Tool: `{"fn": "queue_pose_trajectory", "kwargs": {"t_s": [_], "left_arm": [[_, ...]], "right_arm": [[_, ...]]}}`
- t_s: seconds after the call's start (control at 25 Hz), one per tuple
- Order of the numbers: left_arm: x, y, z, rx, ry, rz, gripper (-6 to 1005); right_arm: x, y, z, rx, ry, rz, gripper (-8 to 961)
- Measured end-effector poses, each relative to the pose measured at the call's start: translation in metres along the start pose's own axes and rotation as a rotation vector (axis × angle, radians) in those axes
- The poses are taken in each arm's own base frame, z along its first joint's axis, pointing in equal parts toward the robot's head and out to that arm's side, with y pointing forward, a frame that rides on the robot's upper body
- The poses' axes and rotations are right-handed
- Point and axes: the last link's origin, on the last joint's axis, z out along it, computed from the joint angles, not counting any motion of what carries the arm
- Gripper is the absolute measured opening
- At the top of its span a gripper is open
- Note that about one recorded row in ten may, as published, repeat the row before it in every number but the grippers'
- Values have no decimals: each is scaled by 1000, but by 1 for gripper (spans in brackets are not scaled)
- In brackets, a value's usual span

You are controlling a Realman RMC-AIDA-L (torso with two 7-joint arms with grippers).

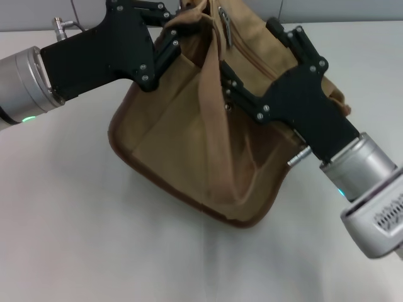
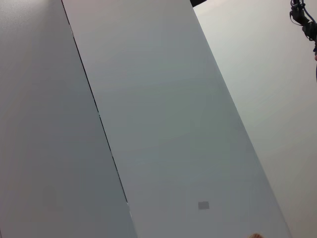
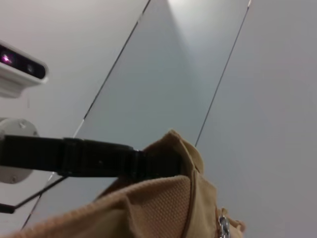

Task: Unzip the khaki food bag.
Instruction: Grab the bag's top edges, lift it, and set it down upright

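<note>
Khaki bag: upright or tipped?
Tipped. The khaki bag leans toward the head camera on the table, its upper edge held by the left gripper.

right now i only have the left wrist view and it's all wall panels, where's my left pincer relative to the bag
observer: In the head view the left pincer is at the top left corner of the khaki food bag, against its upper edge.
operator: and the right one
observer: The right pincer is over the bag's middle, beside the wide fabric handle that hangs down the front.
operator: can you see the zipper pull
observer: Yes, a silver zipper pull shows at the bag's top, farther from the robot than the right pincer. The bag sits tilted on the white table.
</note>
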Motion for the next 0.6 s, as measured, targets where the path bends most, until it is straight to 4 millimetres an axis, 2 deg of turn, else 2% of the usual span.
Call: {"fn": "queue_pose_trajectory", "kwargs": {"t_s": [0.16, 0.6], "left_arm": [[0, 0, 0, -1, 2, 0, 90], [1, 0, -1, 1, 9, -1, 95]], "right_arm": [[1, -4, 11, 12, 0, -3, 832], [1, -17, 16, 87, 1, -8, 825]]}}
